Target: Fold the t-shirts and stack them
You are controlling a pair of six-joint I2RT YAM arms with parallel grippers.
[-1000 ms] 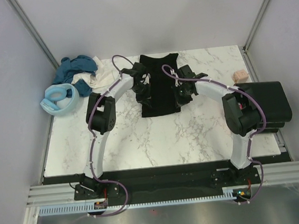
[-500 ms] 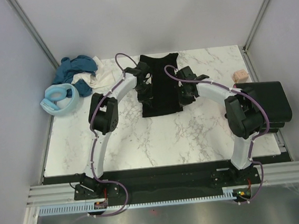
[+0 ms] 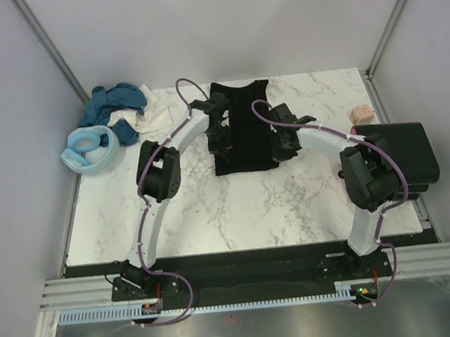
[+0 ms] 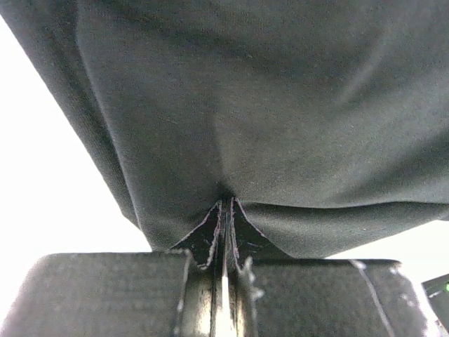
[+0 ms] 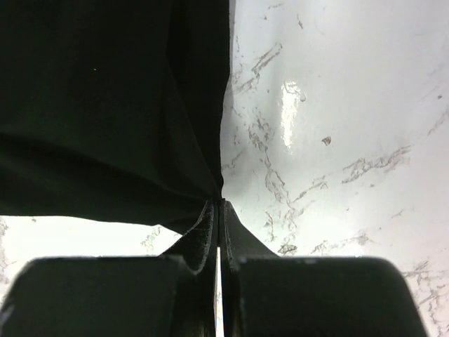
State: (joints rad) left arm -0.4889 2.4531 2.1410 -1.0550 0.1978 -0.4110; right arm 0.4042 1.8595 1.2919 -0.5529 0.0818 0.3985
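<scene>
pinching the black t-shirt [image 3: 242, 127] from either side, the left gripper [image 3: 221, 140] and the right gripper [image 3: 276, 148] are each clamped tight on a fold of its cloth. the shirt lies folded narrow at the far middle of the table [image 3: 213, 209], collar away from the arms. a heap of teal and white t-shirts with a light blue neck pillow beside it sits at the far left corner.

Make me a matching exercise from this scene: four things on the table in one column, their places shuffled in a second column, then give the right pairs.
Things:
1 black t-shirt
2 teal t-shirt
3 beige block
4 light blue neck pillow

Places:
A right edge
B far left corner
C centre
D left edge, nearer than the teal one

Pairs: 1-C; 2-B; 3-A; 4-D
</scene>
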